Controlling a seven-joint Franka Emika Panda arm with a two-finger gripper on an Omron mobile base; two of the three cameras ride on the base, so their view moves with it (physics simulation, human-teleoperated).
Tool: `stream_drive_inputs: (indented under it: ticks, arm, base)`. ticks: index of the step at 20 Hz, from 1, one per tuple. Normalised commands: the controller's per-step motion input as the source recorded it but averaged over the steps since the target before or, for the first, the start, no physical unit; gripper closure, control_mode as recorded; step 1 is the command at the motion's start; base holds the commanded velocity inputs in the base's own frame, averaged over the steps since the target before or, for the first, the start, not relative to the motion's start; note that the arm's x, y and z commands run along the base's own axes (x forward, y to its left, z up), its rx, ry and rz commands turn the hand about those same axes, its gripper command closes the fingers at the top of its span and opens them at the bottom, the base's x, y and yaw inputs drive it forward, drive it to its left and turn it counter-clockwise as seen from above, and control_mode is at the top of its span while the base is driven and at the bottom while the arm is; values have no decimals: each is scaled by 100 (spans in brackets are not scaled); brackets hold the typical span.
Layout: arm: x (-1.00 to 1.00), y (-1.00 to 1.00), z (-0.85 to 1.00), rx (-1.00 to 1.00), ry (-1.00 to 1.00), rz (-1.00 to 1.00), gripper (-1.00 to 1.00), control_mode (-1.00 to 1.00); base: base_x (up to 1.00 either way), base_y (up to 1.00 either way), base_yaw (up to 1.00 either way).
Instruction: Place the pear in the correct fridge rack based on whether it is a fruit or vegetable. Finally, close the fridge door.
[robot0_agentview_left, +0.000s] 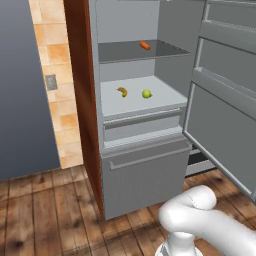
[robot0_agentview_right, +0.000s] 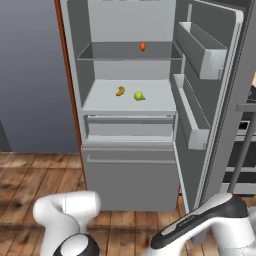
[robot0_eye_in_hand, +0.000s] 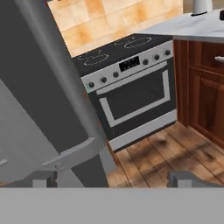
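The yellow-green pear (robot0_agentview_left: 146, 93) (robot0_agentview_right: 139, 96) lies on the white fridge rack (robot0_agentview_left: 165, 105) (robot0_agentview_right: 155, 102), just right of a curved yellow banana (robot0_agentview_left: 122, 91) (robot0_agentview_right: 120, 91). The fridge door (robot0_agentview_left: 225, 100) (robot0_agentview_right: 220, 100) stands wide open to the right, its inner bins facing the fridge. In the hand view the door's grey outer face and long handle (robot0_eye_in_hand: 48, 113) loom close on the left. My gripper (robot0_eye_in_hand: 116, 179) is open, its fingertips (robot0_eye_in_hand: 43, 178) wide apart, with the lower end of the door's handle just above the left one. Nothing is held.
An orange carrot (robot0_agentview_left: 145, 45) (robot0_agentview_right: 143, 46) sits on the darker upper shelf. The lower grey drawer front (robot0_agentview_left: 145, 175) is shut. Beyond the door stand a black oven (robot0_eye_in_hand: 131, 96) and wooden cabinets (robot0_eye_in_hand: 205, 92) under a counter. The floor is wood.
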Motion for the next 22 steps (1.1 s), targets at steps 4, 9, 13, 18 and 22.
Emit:
stream_drive_inputs:
  ticks: [4,9,13,18,22]
  arm:
    - [48,-34,-8,0,0,3,-100,-100]
    - [35,-1,0,0,0,3,-100,-100]
    - [38,21,0,0,0,3,-100,-100]
    - [14,57,0,0,0,4,-100,-100]
    - [12,56,0,0,0,7,-100,-100]
  base:
    - [0,0,0]
    - [0,0,0]
    - [0,0,0]
    - [0,0,0]
    - [0,0,0]
